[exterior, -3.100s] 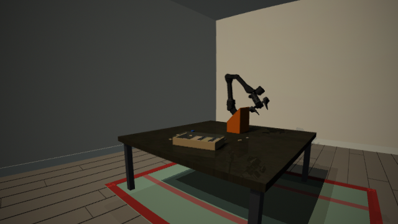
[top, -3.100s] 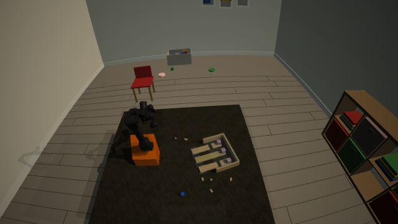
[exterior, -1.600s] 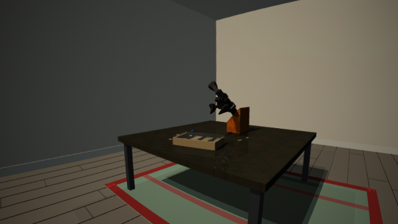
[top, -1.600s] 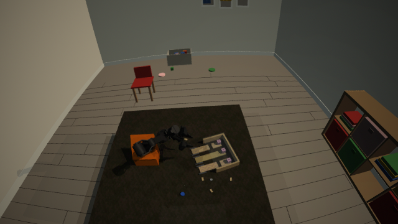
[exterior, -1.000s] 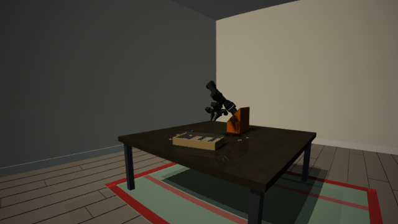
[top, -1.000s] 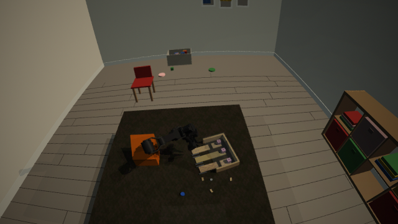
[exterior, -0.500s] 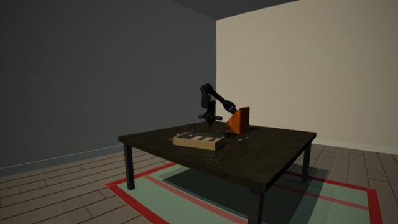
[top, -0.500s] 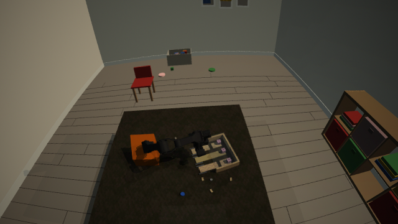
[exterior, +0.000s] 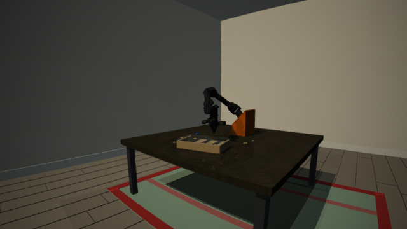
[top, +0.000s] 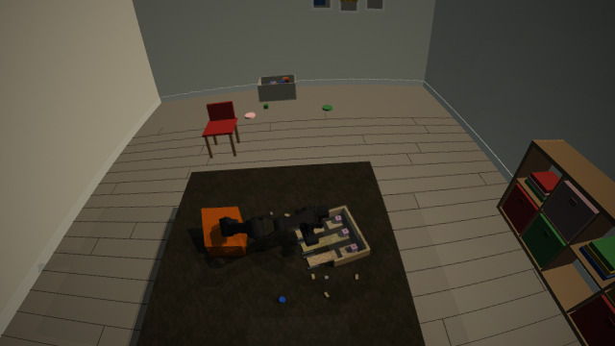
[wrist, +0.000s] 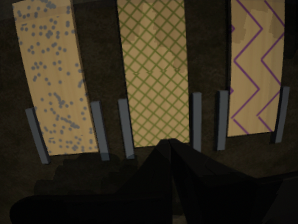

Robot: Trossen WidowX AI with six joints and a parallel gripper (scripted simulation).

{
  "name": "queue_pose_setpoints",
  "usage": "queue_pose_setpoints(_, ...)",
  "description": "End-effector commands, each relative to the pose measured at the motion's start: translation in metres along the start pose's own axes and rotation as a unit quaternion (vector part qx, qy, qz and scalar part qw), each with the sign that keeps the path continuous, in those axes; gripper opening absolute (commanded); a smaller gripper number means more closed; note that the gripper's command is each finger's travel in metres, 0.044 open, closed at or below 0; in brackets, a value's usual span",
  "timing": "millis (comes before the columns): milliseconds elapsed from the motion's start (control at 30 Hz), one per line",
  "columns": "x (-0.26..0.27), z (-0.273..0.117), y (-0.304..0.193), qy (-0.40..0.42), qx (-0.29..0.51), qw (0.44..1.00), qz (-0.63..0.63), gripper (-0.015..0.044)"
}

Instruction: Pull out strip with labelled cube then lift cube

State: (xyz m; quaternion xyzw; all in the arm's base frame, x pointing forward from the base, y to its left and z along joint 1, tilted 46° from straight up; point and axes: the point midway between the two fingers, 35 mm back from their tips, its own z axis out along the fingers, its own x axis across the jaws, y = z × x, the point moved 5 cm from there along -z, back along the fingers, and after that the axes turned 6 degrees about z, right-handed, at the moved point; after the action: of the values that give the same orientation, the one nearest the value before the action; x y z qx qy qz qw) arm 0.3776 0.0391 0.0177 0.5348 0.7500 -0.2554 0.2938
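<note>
My gripper (top: pixel 311 241) (exterior: pixel 213 132) (wrist: pixel 168 145) is shut and empty, pointing down just in front of the cross-hatched strip's near end in the wrist view. The green cross-hatched strip (top: pixel 332 239) (wrist: pixel 156 95) is in the middle and runs unbroken to the middle pink cube (top: pixel 345 232). The blue-dotted strip (wrist: pixel 57 80) is on its left in the wrist view. The purple zigzag strip (top: pixel 321 259) (wrist: pixel 250 75) is on its right; in the top view a gap parts it from the piece under its pink cube (top: pixel 354 247). A third pink cube (top: pixel 338 218) stands beyond. Cube labels are unreadable.
A low wooden tray (top: pixel 352 259) (exterior: pixel 198 146) walls in the cubes. Grey guide rails (wrist: pixel 197 122) flank the strip ends. Small light bits and a blue piece (top: pixel 282 299) lie on the dark table (top: pixel 216 308). The orange base (top: pixel 221 216) (exterior: pixel 244 125) stands behind the arm.
</note>
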Motion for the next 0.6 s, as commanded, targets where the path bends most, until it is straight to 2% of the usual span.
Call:
queue_pose_setpoints(0, 0.001, 0.009, -0.001, 0.003, 0.004, 1.000, -0.003, 0.0000)
queue_pose_setpoints(567, 0.000, 0.037, -0.002, 0.002, 0.004, 1.000, -0.003, 0.0000)
